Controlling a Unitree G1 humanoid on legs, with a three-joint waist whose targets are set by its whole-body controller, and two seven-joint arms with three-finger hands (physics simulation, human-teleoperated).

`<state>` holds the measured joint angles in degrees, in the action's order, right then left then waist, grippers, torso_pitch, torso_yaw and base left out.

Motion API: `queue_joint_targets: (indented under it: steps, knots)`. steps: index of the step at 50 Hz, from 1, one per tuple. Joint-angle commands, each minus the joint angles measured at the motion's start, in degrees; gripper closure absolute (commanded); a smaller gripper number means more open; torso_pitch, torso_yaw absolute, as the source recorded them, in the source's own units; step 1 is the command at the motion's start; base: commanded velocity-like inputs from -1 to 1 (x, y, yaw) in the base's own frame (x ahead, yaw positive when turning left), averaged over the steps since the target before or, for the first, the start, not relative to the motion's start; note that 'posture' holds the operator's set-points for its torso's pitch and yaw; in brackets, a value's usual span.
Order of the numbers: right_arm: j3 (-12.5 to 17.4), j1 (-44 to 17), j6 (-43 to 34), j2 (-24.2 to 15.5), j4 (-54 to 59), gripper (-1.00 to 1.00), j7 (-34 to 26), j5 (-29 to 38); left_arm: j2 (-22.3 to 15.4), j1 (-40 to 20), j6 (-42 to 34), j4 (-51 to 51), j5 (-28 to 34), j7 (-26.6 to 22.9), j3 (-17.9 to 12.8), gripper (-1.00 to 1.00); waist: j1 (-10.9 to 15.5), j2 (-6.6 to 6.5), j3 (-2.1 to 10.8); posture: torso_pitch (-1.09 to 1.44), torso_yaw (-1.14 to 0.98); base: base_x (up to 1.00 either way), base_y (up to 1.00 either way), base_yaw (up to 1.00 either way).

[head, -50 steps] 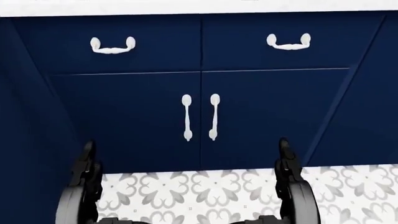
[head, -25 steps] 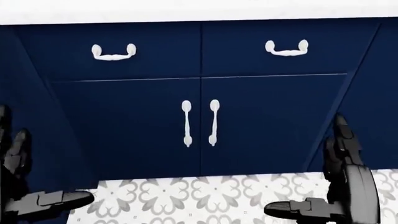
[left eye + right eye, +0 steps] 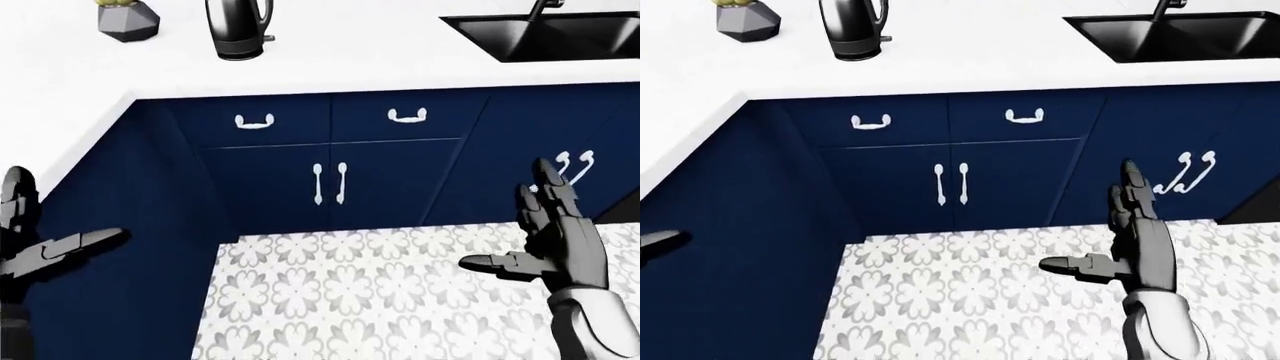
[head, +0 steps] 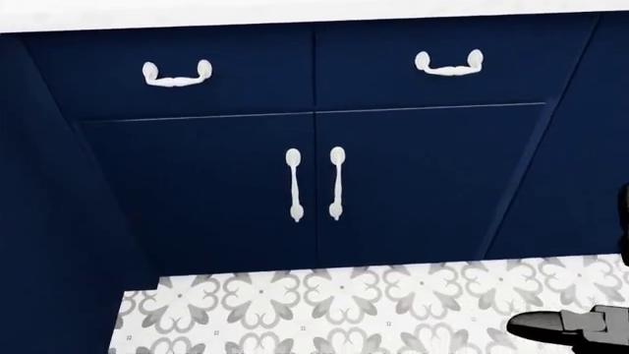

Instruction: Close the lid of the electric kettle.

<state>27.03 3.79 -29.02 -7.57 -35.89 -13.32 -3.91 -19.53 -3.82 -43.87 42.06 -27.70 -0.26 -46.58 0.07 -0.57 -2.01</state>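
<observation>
At the twelve o'clock edge of the left-eye view, toward eleven, the electric kettle (image 3: 238, 28) stood on the white table (image 3: 340, 64), its top cropped by the frame so that the lid could not be seen. A grey faceted pot (image 3: 127, 20) sat to its nine o'clock side, and the black sink (image 3: 545, 35) lay well apart toward one o'clock. Below the table ran navy cabinet doors (image 4: 315, 184) with white handles, and a patterned floor (image 3: 380, 292).

Compared with the head view half a second earlier, both hands had swung outward. The left hand (image 3: 30, 240) had left the head view entirely and showed only at nine o'clock in the eye views, barely in the right one, fingers spread and gripping nothing. The right hand (image 3: 545, 240), formerly well inside the head view, showed there only as a thumb at the four o'clock corner; in the eye views it stood upright at four o'clock, fingers extended, thumb out, empty. The cabinet handles also sat slightly higher in the head view, which suggested a small camera shift.

Judged from this, the task remained at the approach stage: both hands were low, level with the cabinets and well apart from the kettle, so a reach up over the table was probably still required.
</observation>
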Motion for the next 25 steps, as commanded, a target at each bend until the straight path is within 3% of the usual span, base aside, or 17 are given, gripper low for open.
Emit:
queue_joint_targets:
  steps: [1,12,25]
  knots:
    - [1.12,-0.91,-1.18,-0.73,-3.41,-1.00,-0.93,0.23,-2.28,-1.14,-1.01,2.78,-3.97,1.26,-2.35,-1.00,-0.02,-0.18,0.64,0.00,0.00,0.00,0.00,0.00]
    - [7.39,-1.38,-7.25,-1.86,-8.68,-1.00,-5.52,2.55,-7.51,0.10,-2.27,1.87,-10.74,3.92,-10.89,-1.00,-0.05,-0.37,0.21,0.00,0.00,0.00,0.00,0.00]
    - [14.46,-2.02,-10.34,-3.49,-11.69,-1.00,-7.54,-0.68,-8.96,2.93,0.52,-3.08,-12.56,2.26,-15.60,-1.00,-0.11,-0.41,0.13,0.00,0.00,0.00,0.00,0.00]
